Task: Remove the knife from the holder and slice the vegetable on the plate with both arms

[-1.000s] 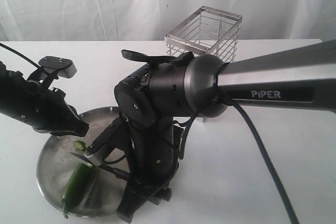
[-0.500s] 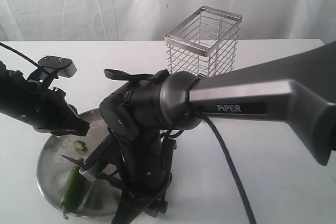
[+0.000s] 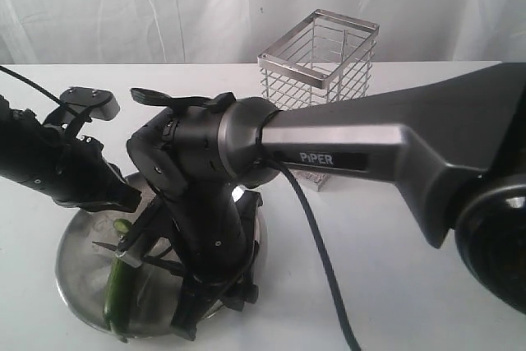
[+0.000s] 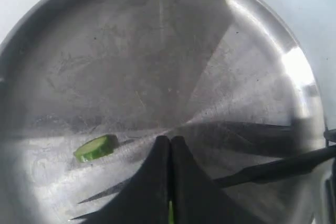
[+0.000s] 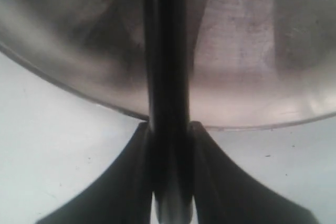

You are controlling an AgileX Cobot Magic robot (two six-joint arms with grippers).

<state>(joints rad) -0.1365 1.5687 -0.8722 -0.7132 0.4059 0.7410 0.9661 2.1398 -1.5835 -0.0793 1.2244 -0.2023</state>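
The right arm had swung farther across the steel plate (image 3: 74, 281), carrying the knife (image 5: 168, 51) closer to the left tool (image 4: 170, 145). The right tool (image 5: 169, 129) was clamped on the knife's handle. The left tool was closed, its tips over the chili pepper (image 3: 117, 289), with a cut slice (image 4: 96, 148) just beside them. The chili looked light, slick and likely to roll, so it was best pinned mid-body, clear of the blade.

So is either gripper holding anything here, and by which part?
The right gripper clamps the small all-black paring knife by its handle. The left gripper is shut; a green sliver shows between its fingers, grip unclear.
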